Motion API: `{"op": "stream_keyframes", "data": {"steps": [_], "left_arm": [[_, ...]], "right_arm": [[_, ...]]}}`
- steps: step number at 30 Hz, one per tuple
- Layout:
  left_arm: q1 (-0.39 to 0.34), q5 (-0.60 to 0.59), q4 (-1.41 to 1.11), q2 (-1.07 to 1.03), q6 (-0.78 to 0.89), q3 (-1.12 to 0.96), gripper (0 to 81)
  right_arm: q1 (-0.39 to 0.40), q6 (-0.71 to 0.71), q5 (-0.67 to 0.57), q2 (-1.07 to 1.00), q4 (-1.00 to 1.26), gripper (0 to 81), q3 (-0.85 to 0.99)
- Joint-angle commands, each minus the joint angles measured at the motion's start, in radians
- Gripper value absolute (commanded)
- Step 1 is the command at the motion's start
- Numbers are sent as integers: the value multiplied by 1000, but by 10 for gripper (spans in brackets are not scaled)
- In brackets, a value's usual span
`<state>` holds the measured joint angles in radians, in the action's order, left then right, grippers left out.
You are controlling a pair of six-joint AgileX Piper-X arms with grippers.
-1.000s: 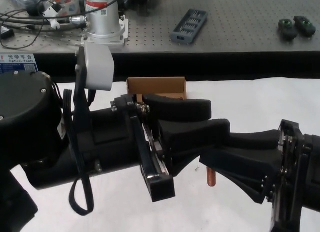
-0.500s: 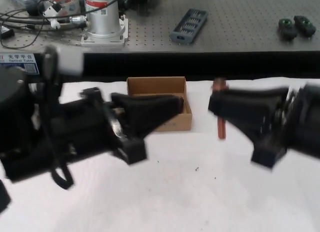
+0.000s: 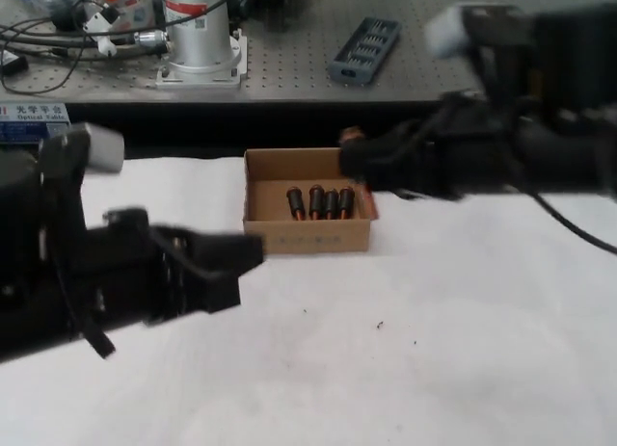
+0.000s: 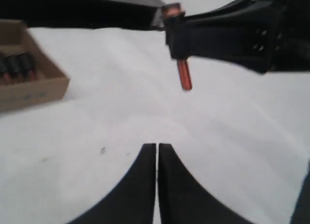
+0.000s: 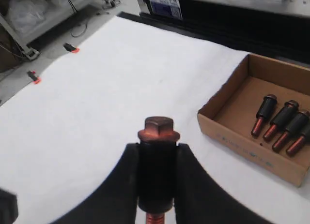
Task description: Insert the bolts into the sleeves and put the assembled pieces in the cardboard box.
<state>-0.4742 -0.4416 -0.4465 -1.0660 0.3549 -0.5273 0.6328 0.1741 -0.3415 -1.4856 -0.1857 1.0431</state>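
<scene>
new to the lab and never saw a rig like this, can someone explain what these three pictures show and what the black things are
The black shapes are two robot arms, each ending in a two-fingered gripper. One picture looks down over the bench from behind the arms; the other two come from a camera on each arm's wrist. On the white cloth stands a cardboard box with four finished pieces inside: copper bolts in black sleeves. The right gripper is shut on a fifth bolt in its sleeve, held in the air near the box. The left gripper is shut and holds nothing.
</scene>
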Motion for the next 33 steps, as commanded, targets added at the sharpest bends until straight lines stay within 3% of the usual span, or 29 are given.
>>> {"op": "stream_keyframes", "data": {"steps": [1, 7, 11, 15, 18, 25, 33], "left_arm": [[3, 97, 175, 13, -83, -2, 11], [34, 132, 242, 43, -213, -2, 11], [134, 168, 255, 59, -213, -2, 11], [249, 106, 274, 61, -213, -2, 11], [295, 78, 274, 61, -213, -2, 11], [303, 66, 323, 61, -213, -2, 11], [303, 70, 425, 61, -228, -2, 11]], "right_arm": [[-17, -12, -6, -55, -17, 38, 71], [-55, -12, 5, -271, -103, 38, 306], [-72, -55, 44, -402, -193, 38, 469], [-77, -63, 81, -525, -246, 38, 622], [-77, -63, 81, -616, -262, 38, 731], [-67, -55, 88, -794, -303, 38, 938], [-41, -55, 108, -916, -320, 38, 1043]]}}
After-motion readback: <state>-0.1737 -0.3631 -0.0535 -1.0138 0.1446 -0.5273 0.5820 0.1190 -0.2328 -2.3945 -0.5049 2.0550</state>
